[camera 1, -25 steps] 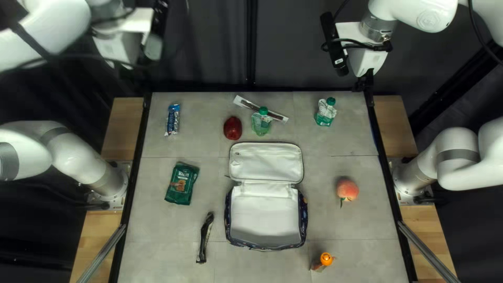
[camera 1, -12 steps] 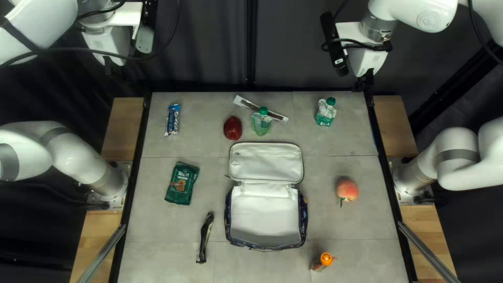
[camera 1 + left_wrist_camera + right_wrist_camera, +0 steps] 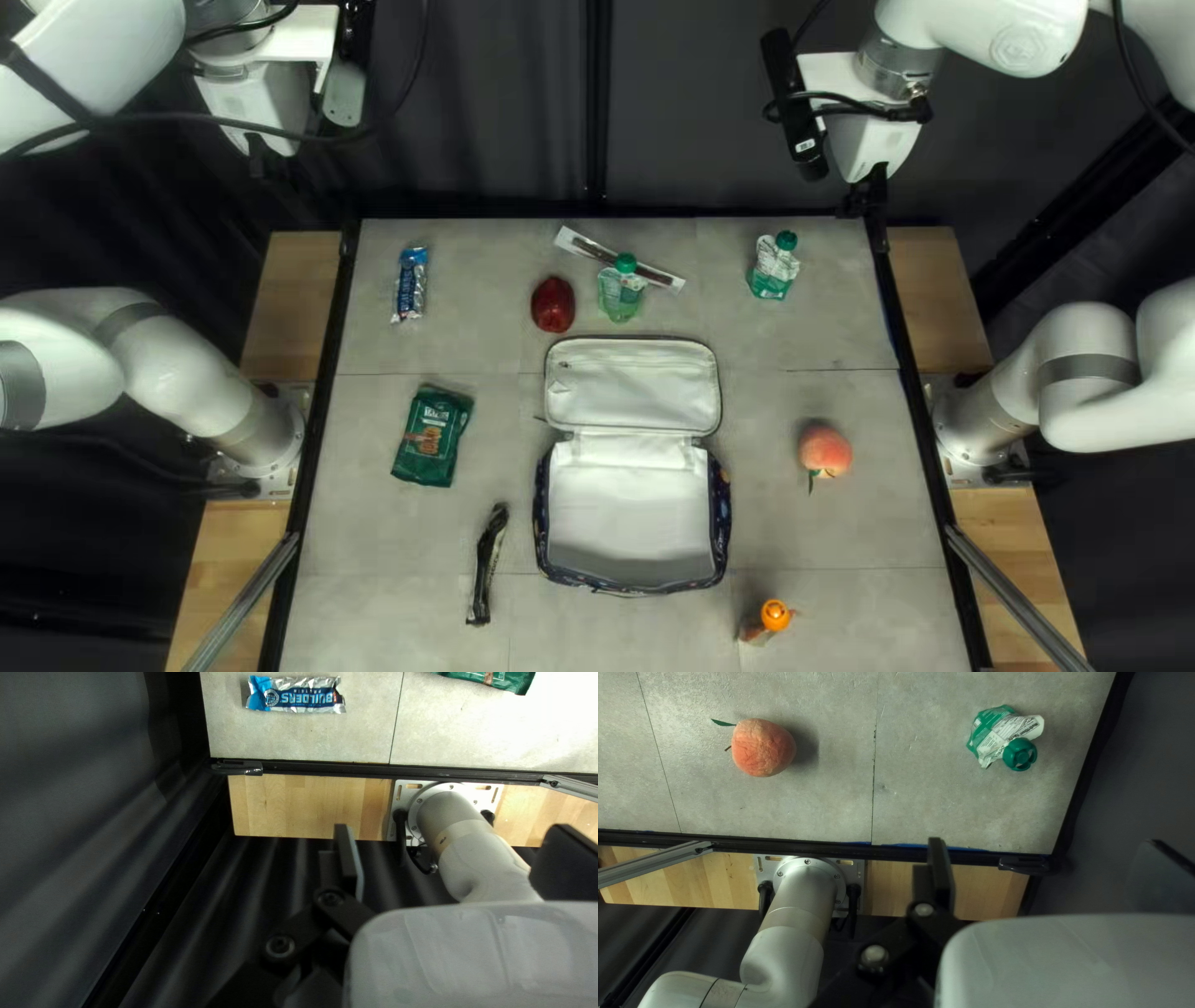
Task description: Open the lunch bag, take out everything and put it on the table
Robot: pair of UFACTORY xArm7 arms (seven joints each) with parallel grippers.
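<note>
- Since a second ago the left arm (image 3: 93, 56) has drawn its wrist up and toward the left of the top left view, and for the last half second it has held there; the right arm (image 3: 980, 37) has not shifted, nor has anything on the bench (image 3: 840, 327)
- Left arm's fingers (image 3: 348, 854) stand spread wide with nothing between them, out past the bench's left edge and above that arm's own base; a blue bar (image 3: 294, 701) lies on the bench ahead of them
- Right arm's fingers (image 3: 940, 868) are likewise spread and empty, off the bench's right edge near its far corner; a peach (image 3: 761, 746) and a green-capped pouch (image 3: 1004, 735) lie well apart on the bench ahead
- Lunch bag (image 3: 630, 509) sits open in the middle of the bench toward the near edge; its lid is folded back flat toward the far edge, and its white lining shows bare
- Beyond the lid lie a red fruit (image 3: 553, 303), a second pouch (image 3: 620, 287) and a long stick wrapper (image 3: 588, 249) that the pouch overlaps
- Left of the bag lie a green packet (image 3: 432, 436) and a dark wrapper (image 3: 487, 564); an orange-capped pouch (image 3: 768, 621) is by the bag's near right corner
</note>
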